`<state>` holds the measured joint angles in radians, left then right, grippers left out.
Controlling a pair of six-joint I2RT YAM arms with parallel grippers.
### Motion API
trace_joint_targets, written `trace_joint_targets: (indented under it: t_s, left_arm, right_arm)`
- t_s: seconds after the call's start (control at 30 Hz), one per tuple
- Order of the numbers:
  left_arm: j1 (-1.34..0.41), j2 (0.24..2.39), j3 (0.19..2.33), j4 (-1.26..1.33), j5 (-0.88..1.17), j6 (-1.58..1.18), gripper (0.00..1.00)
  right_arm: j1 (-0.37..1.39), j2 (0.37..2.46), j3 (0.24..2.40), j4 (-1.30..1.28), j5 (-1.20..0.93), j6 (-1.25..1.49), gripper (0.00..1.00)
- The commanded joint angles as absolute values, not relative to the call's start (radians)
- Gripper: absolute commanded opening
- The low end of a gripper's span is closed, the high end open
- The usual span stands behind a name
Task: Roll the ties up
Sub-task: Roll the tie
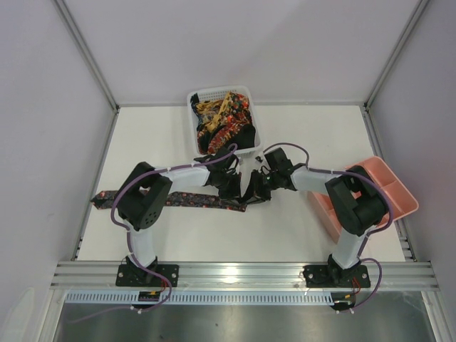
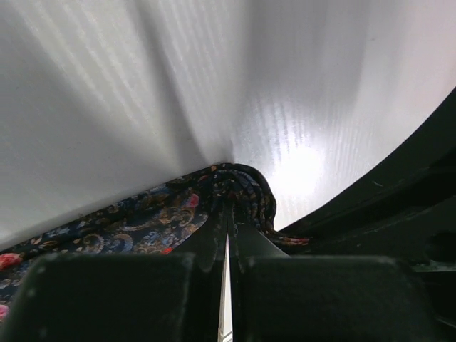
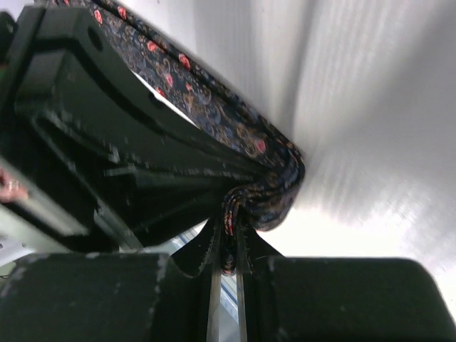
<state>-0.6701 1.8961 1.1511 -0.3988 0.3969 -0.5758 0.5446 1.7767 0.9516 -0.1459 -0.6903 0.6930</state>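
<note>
A dark tie (image 1: 192, 200) with a red and orange pattern lies flat across the white table, running from the left edge to the middle. Its right end is folded over into a small loop. My left gripper (image 1: 239, 187) is shut on that fold (image 2: 235, 187); the tie's strip (image 2: 135, 229) trails away to the left. My right gripper (image 1: 258, 191) faces it from the right and is shut on the same curled end (image 3: 274, 192), with fabric pinched between its fingers (image 3: 226, 231). The tie's strip (image 3: 206, 107) also shows in the right wrist view. Several more ties (image 1: 224, 117) are piled in the basket.
The white mesh basket (image 1: 194, 107) stands at the table's back middle, just behind the two grippers. A pink compartment tray (image 1: 395, 192) sits at the right edge, partly under the right arm. Grey walls close in the table on three sides.
</note>
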Motion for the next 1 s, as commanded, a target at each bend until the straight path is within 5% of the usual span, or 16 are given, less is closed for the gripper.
trace_joint_targets:
  t_s: [0.0, 0.97]
  left_arm:
    - [-0.678, 1.911, 1.112, -0.403, 0.353, -0.575, 0.01]
    - [-0.650, 1.787, 1.091, -0.469, 0.155, -0.505, 0.01]
  right_arm:
    - [0.572, 1.828, 1.034, -0.126, -0.689, 0.729, 0.00]
    - [0.641, 1.796, 1.152, -0.310, -0.595, 0.756, 0.00]
